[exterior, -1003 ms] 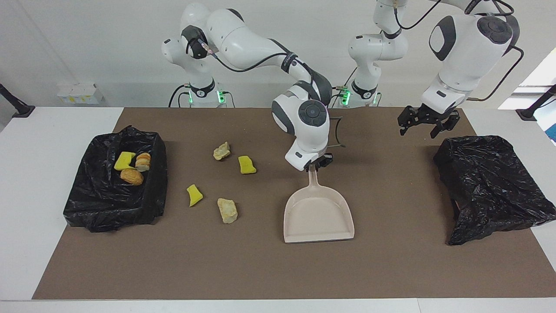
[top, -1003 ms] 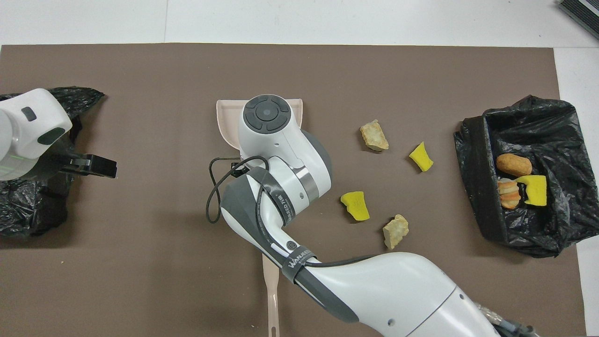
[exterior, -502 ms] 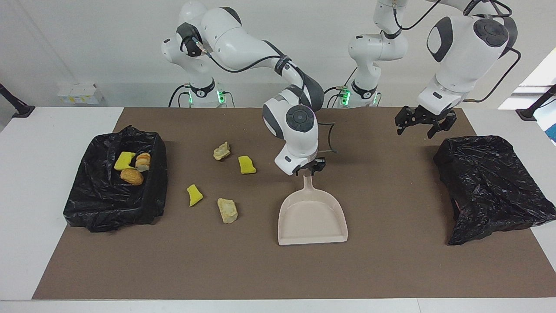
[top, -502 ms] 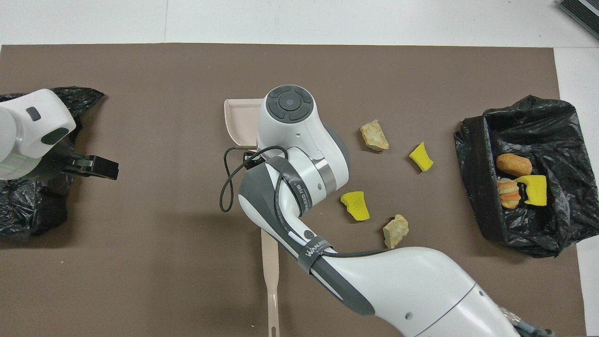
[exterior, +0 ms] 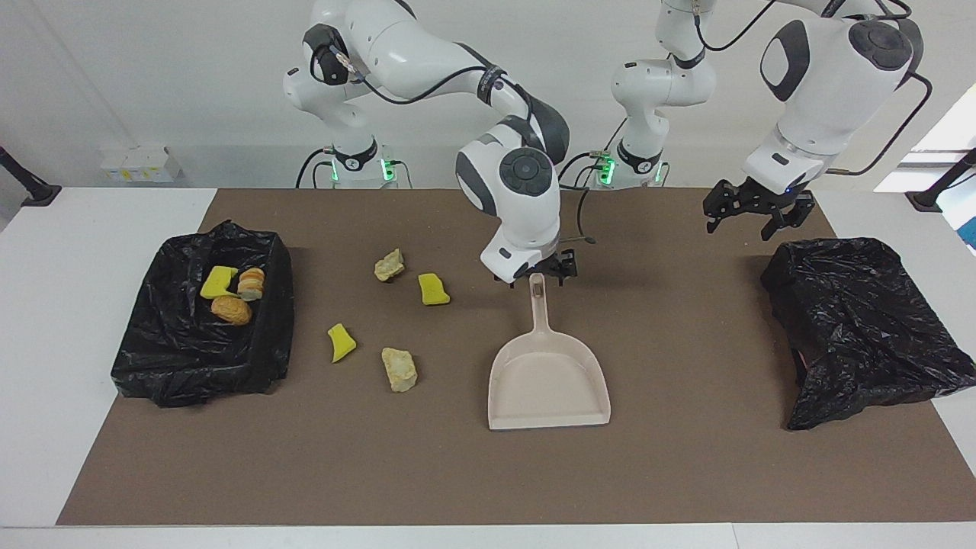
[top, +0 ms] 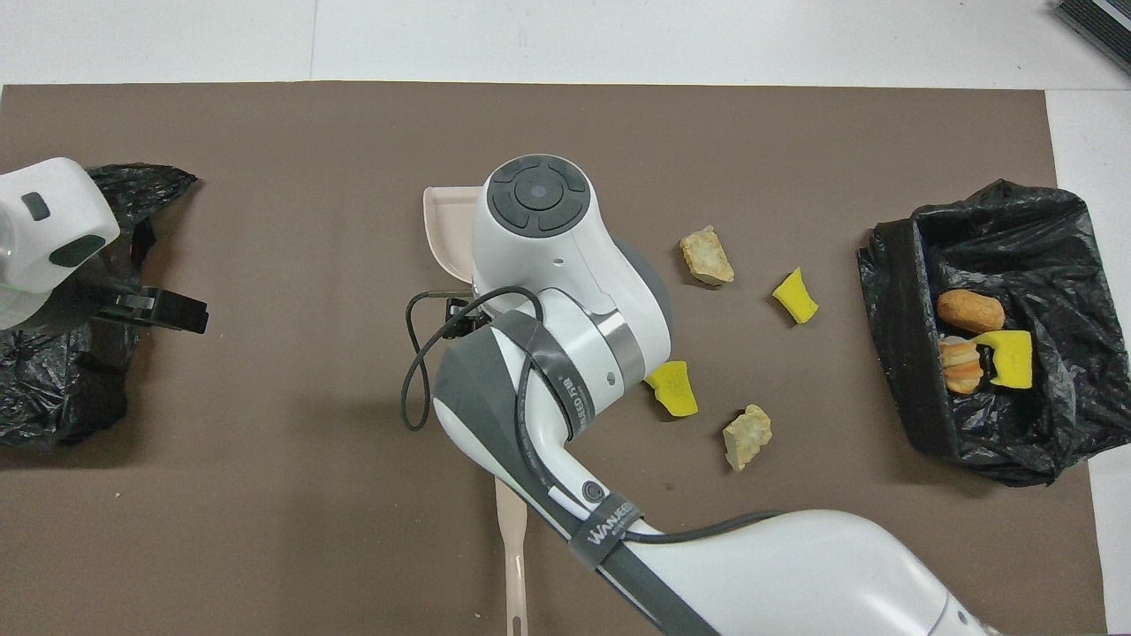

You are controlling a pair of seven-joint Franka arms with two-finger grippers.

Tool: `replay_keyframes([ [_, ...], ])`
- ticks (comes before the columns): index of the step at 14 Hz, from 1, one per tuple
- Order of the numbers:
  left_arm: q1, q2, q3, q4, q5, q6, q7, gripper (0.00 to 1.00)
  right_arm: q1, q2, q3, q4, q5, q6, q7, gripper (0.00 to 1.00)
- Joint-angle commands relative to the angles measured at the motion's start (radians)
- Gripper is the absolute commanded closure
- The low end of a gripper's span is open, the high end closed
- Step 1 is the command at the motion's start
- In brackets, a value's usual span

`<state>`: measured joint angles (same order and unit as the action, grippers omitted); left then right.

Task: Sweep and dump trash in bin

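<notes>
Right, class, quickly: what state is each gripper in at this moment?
Left gripper: open, empty, in the air near the covered black bag.
Right gripper: open, holding nothing, just above the dustpan handle.

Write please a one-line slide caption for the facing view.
Right gripper open above the dustpan handle; four trash bits lie on the mat, three in the bin.

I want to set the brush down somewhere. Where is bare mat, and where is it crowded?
Bare mat lies between the dustpan and the covered black bag, and along the edge farthest from the robots. It is crowded between the dustpan and the lined bin, where four trash bits lie.
</notes>
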<state>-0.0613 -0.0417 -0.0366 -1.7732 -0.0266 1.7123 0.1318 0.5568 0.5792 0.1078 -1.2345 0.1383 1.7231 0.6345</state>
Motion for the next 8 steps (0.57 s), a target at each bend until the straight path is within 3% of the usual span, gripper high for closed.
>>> replay_keyframes([
  [1, -0.020, 0.026, -0.005, 0.014, -0.009, 0.036, -0.024, 0.00, 0.023, -0.100, 0.001, -0.086, 0.024, -0.097, 0.017, 0.00],
  [6, -0.190, 0.141, -0.008, 0.028, -0.012, 0.179, -0.174, 0.00, 0.121, -0.278, 0.001, -0.377, 0.064, -0.076, 0.057, 0.00],
  [8, -0.236, 0.201, -0.008, 0.028, -0.015, 0.239, -0.234, 0.00, 0.173, -0.372, 0.001, -0.553, 0.105, 0.034, 0.115, 0.00],
])
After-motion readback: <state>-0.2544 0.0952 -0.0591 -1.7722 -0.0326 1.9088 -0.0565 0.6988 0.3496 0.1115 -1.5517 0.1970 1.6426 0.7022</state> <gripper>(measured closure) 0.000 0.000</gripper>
